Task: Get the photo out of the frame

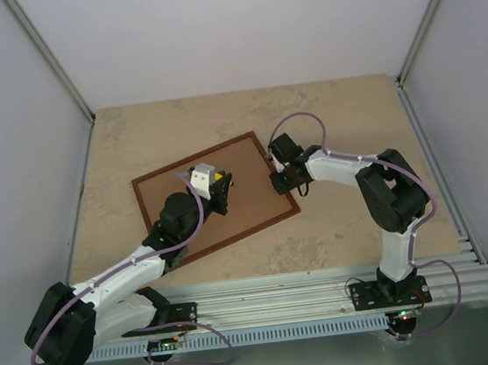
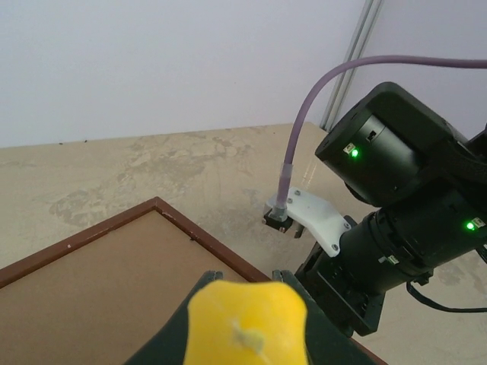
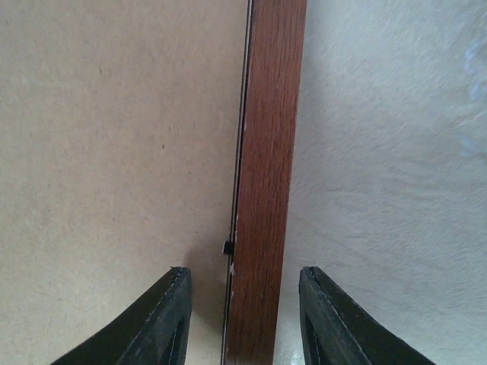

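Observation:
The frame lies face down on the table, its brown fibreboard back up inside thin reddish-brown edges. The photo is hidden under the back. My left gripper hovers over the back's right part. In the left wrist view the left gripper has its tips apart, with a blurred yellow part covering the gap, above the frame. My right gripper is open, its jaws either side of the frame's right edge rail. A small black tab sits at the rail's inner side.
The beige marbled table is enclosed by pale walls and metal posts. An aluminium rail runs along the near edge. The right arm is close in front of the left gripper.

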Tool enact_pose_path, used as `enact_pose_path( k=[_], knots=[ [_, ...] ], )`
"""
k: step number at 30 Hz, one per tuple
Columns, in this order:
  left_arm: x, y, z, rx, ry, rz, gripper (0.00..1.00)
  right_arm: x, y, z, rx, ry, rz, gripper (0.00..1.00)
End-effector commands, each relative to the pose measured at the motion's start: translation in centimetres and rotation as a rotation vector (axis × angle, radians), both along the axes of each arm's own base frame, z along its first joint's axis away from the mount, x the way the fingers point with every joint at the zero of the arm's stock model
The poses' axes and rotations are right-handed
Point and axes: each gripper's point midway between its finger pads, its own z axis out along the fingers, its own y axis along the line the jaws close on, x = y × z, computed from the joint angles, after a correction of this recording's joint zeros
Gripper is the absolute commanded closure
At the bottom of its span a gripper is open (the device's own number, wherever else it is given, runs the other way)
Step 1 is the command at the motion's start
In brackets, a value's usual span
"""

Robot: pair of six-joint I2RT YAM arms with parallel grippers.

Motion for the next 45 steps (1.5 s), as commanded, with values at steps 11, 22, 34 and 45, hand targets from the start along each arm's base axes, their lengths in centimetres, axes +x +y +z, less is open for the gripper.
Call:
enact_pose_path(
  k=[11, 22, 34, 45],
  knots=[
    [0.2, -0.4, 0.0, -0.018, -0.005, -0.008, 1.0, 1.1, -0.4, -1.1, -0.057, 0.005, -0.043, 0.77],
    [0.2, -0.6, -0.1, -0.021, 0.002, -0.018, 1.0, 1.3, -0.6, 1.2, 0.065, -0.006, -0.068, 0.9],
    [0.0, -0.3, 2.1, -0.083, -0.026, -0.009, 1.0, -0.9, 2.6, 10.5, 0.294, -0.201, 0.123, 0.6],
    [1.1, 1.6, 2.6, -0.272, 0.082, 0.024, 1.0, -7.8, 8.1, 15.6, 0.367, -0.492, 0.455, 0.37]
  ],
)
